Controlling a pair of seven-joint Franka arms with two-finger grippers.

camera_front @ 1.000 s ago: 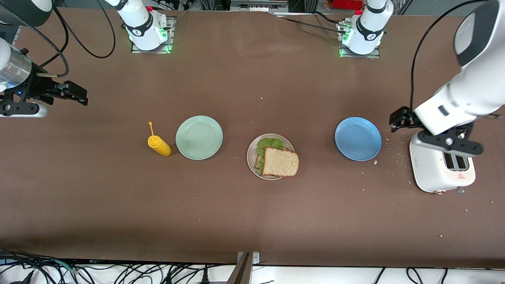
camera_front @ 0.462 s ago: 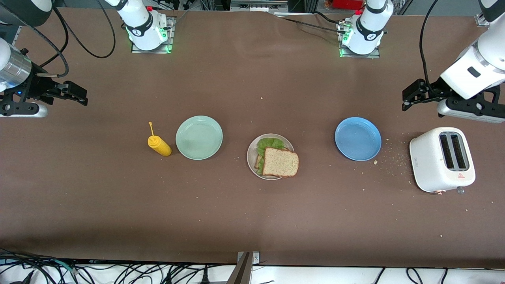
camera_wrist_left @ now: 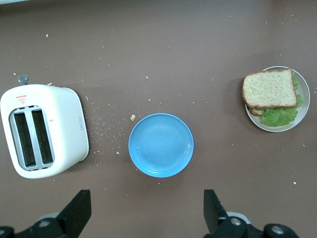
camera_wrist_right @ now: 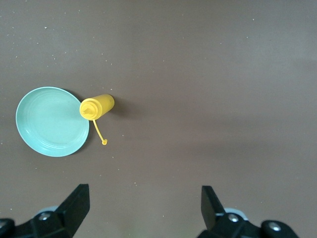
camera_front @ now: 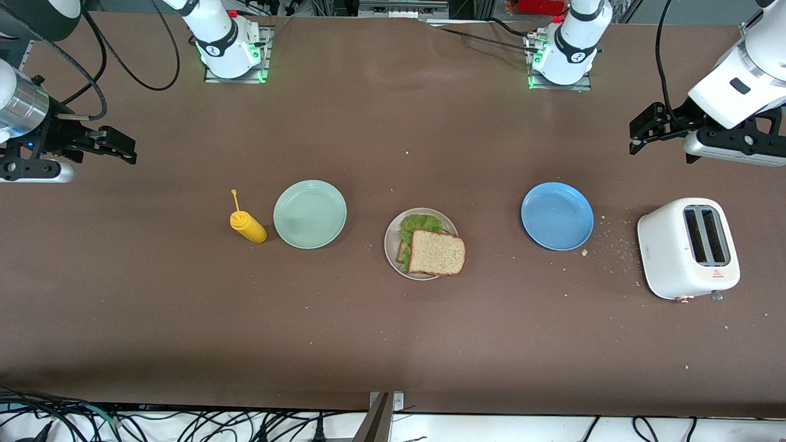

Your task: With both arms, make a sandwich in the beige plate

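Sandwich (camera_front: 435,250) sat assembled on beige plate (camera_front: 393,236) at mid-table: top slice square, speckled brown w/ darker crust, ruffled green lettuce poking out toward the robot bases, edge of lower slice just visible beneath. Top slice overhung plate rim on the side toward left arm's end. Plate round, shallow, pale, raised rim.

Left gripper (camera_front: 638,132) hung in the air over bare table at left arm's end, above the strip between toaster (camera_front: 688,248) and the bases; black fingers (camera_wrist_left: 79,210) spread wide, nothing between them. Right gripper (camera_front: 120,147) hung over bare table at right arm's end, fingers (camera_wrist_right: 77,203) likewise wide apart, empty.

Blue plate (camera_front: 557,216) smooth, glossy, round, empty, between sandwich and toaster. Toaster white, rounded-corner box, two dark slots on top, small red mark on its top, nearer the camera. Crumbs (camera_front: 605,242) scattered on brown matte tabletop (camera_front: 393,344) between blue plate and toaster.

Mint-green plate (camera_front: 310,214) round, glossy, empty, toward right arm's end from the sandwich. Yellow squeeze bottle (camera_front: 248,226) stood upright just beside it, soft plastic, thin tethered cap strap sticking out.
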